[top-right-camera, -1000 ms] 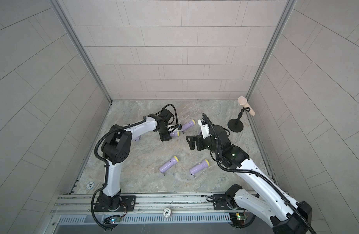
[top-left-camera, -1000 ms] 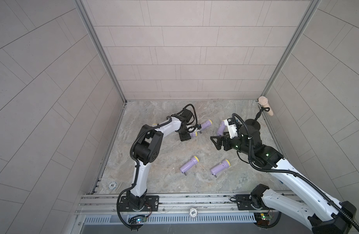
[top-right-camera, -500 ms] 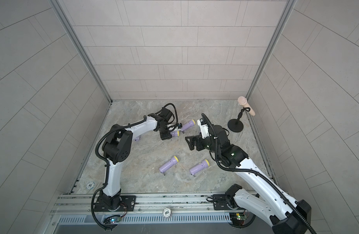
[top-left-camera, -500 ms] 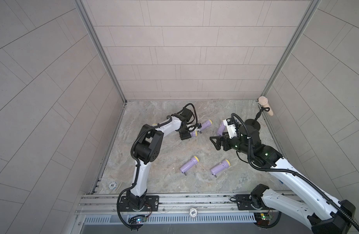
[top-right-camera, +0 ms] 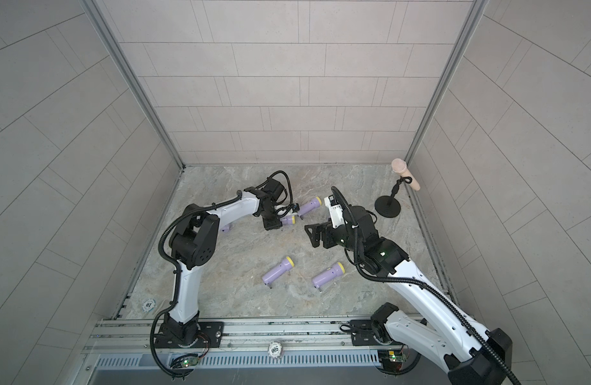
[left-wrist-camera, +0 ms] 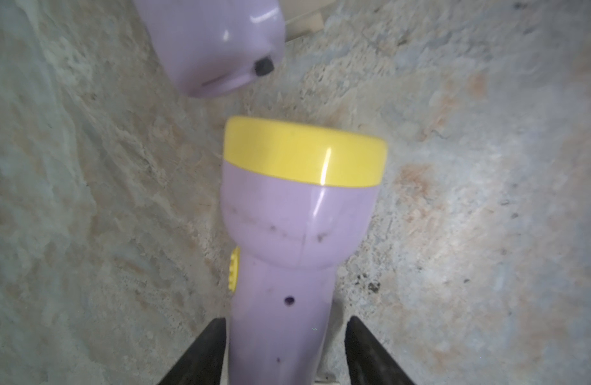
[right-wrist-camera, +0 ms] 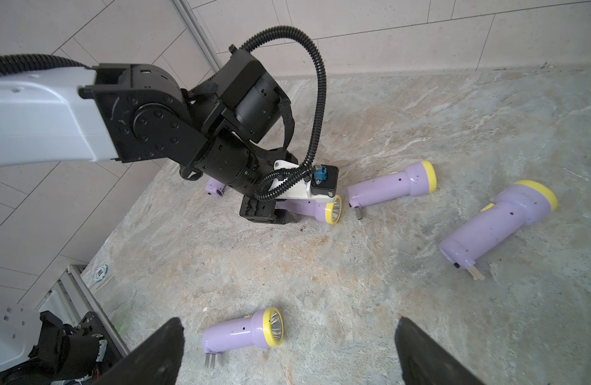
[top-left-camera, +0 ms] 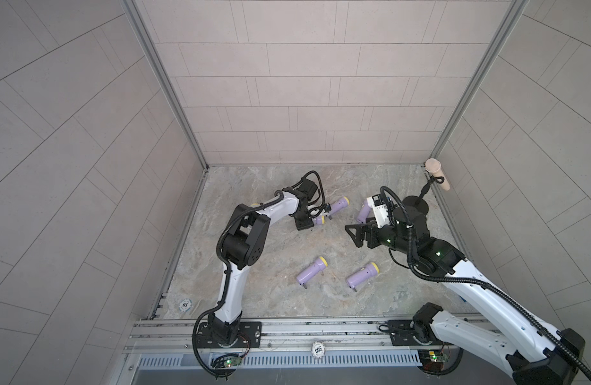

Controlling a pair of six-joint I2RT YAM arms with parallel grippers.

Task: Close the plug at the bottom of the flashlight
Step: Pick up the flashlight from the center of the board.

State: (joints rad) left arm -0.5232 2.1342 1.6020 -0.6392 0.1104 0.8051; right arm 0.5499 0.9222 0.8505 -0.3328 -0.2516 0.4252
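Mottled grey-and-tan stone-look floor (top-left-camera: 260,293), matte and rough-veined, lies between walls (top-left-camera: 321,100) of pale rectangular tiles. Low over it, the left gripper (left-wrist-camera: 286,321) has its black wedge-shaped fingers (left-wrist-camera: 200,360) partly apart astride the smooth round barrel of a lilac plastic flashlight (left-wrist-camera: 301,216) lying on the floor. One finger sits against the barrel and a sliver of floor shows beside the other, so no firm grip is seen. The flared head carries a glossy yellow ring, with a ribbed yellow switch at the side; its bottom end and plug are hidden. Just beyond that head lies the blunt base of a second flashlight (left-wrist-camera: 214,43). The right gripper (top-left-camera: 353,235) hovers nearby, spread wide and empty. A third flashlight (top-left-camera: 311,268) and a fourth flashlight (top-left-camera: 362,275) lie nearer the rail, flat prongs (top-left-camera: 304,285) jutting from their bases.
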